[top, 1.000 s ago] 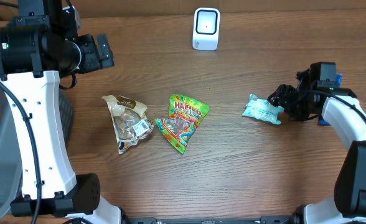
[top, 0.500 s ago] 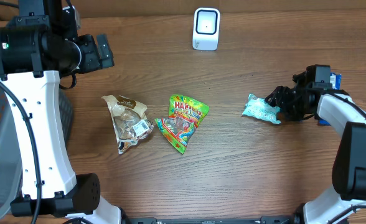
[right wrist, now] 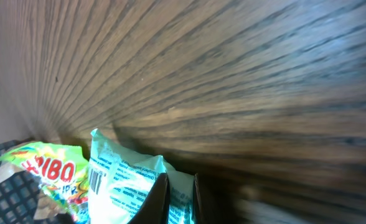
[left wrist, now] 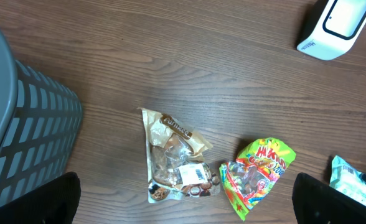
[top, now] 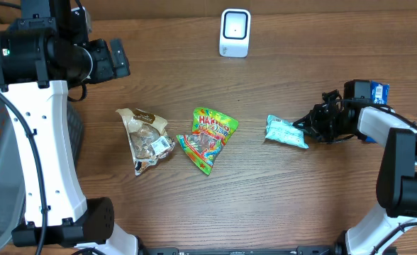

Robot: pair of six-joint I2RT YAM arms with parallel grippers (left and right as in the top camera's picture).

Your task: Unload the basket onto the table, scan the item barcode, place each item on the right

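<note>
Right pincer (top: pixel 310 125) pinches the teal packet (top: pixel 285 132) by its right edge, packet lying leftward

The right gripper (top: pixel 310 125), jaws now pinched on the edge of the pale-teal packet (top: pixel 285 132), has drawn it toward nine o'clock, closer to the gummy bag (top: pixel 210 137).

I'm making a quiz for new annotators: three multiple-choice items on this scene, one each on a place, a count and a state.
1. The white box-shaped scanner stands: A) at the far side of the wooden table B) between two packets C) atop a packet.
2. Snack packets in view: A) two B) three C) five.
3. The right claw is: A) open B) shut on the pale teal foil packet C) hidden.
A: it stands alone beyond the packets. B: brown-and-clear snack bag, green gummy bag, teal packet. B: it pinches the packet's end.
</note>
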